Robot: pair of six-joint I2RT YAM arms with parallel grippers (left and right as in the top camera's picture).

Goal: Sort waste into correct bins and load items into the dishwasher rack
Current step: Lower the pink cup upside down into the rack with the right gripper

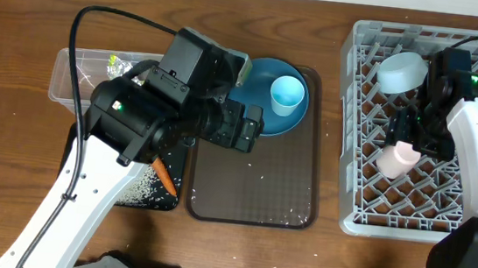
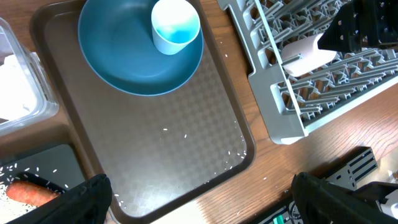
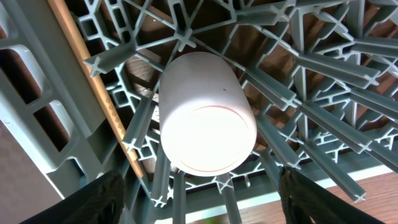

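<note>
The pale-pink cup [image 1: 398, 158] [image 3: 205, 121] stands upside down among the pegs of the grey dishwasher rack [image 1: 359, 119] [image 3: 323, 74]. My right gripper [image 1: 407, 137] [image 3: 199, 199] hovers just over the cup, open, its fingers well clear of the sides. A pale-blue bowl [image 1: 402, 72] lies in the rack's far part. A wooden chopstick [image 3: 93, 81] runs across the lattice. My left gripper [image 1: 244, 127] [image 2: 202, 202] hangs open and empty above the brown tray [image 1: 252, 184] [image 2: 186, 130]. On that tray the dark-blue plate [image 1: 258, 114] [image 2: 124, 56] carries the light-blue cup [image 1: 287, 96] [image 2: 176, 26].
The clear tub [image 1: 61, 77] [image 2: 25, 93] at the left holds foil [image 1: 121, 64] and white tissue [image 2: 12, 74]. In front of it, the black tray [image 1: 175, 200] [image 2: 43, 165] holds rice and the carrot [image 1: 163, 176] [image 2: 28, 193]. Rice grains [image 2: 233, 158] dot the brown tray.
</note>
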